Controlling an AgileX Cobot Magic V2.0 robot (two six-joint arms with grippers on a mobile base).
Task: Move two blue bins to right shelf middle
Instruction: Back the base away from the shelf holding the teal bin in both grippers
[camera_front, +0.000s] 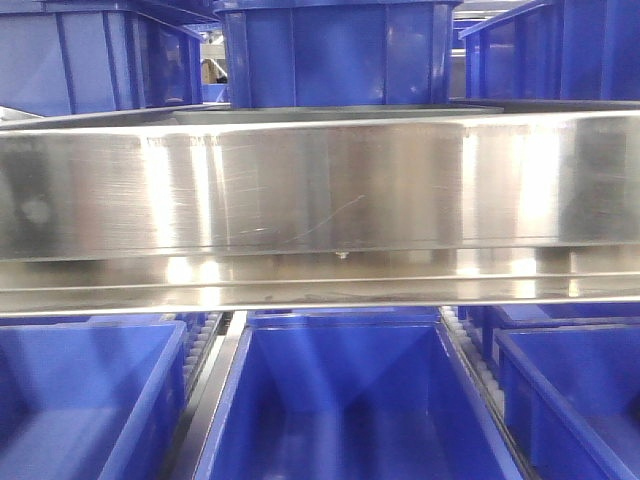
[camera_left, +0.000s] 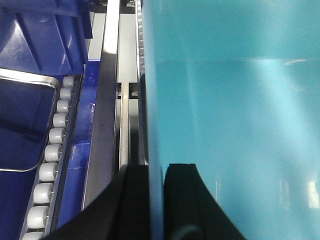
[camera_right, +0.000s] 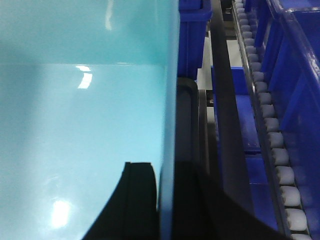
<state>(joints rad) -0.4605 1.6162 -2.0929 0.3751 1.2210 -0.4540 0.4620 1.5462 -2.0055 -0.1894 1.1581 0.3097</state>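
Observation:
A pale sky-blue bin (camera_left: 235, 125) fills the right side of the left wrist view. My left gripper (camera_left: 156, 202) is shut on its left wall, one black finger (camera_left: 134, 205) outside and the other inside. In the right wrist view the same pale bin (camera_right: 80, 115) fills the left side. There my right gripper (camera_right: 166, 202) is shut on the bin's right wall, with a finger (camera_right: 139, 200) inside the tub. The shelf's wide shiny steel front rail (camera_front: 320, 180) spans the front view. Neither the pale bin nor the grippers appear in the front view.
Dark blue bins stand above the rail (camera_front: 340, 55) and below it (camera_front: 345, 400). White roller tracks (camera_left: 50, 165) (camera_right: 277, 150) and dark metal dividers run beside the pale bin. More dark blue bins (camera_left: 40, 35) (camera_right: 295, 60) flank it closely on both sides.

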